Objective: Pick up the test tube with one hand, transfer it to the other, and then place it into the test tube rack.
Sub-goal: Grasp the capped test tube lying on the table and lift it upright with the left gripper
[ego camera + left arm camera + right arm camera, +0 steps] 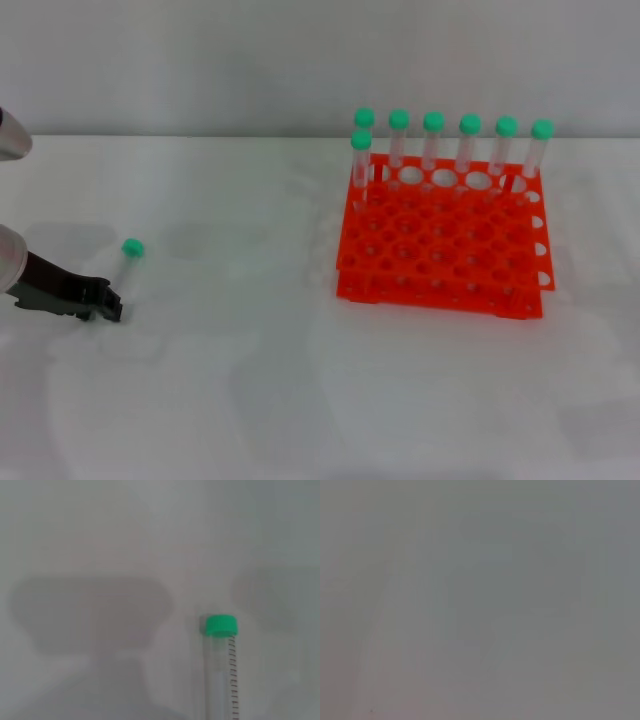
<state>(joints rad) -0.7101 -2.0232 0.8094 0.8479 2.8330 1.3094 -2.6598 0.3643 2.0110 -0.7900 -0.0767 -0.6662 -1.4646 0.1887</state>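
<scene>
A slim clear test tube with a green cap [132, 249] lies on the white table at the left, its body running down towards my left gripper [106, 303]. The gripper is low over the table at the tube's lower end; whether it holds the tube does not show. In the left wrist view the tube [220, 670] lies close by, cap [220, 624] pointing away. The orange-red test tube rack [440, 250] stands at the right. My right gripper is out of view; its wrist view shows only bare surface.
Several green-capped tubes [433, 140] stand upright along the rack's back row, with one more [361, 155] at the left end of the row in front of it. A silver-grey part of my left arm [10, 135] shows at the left edge. White table [250, 380] runs between gripper and rack.
</scene>
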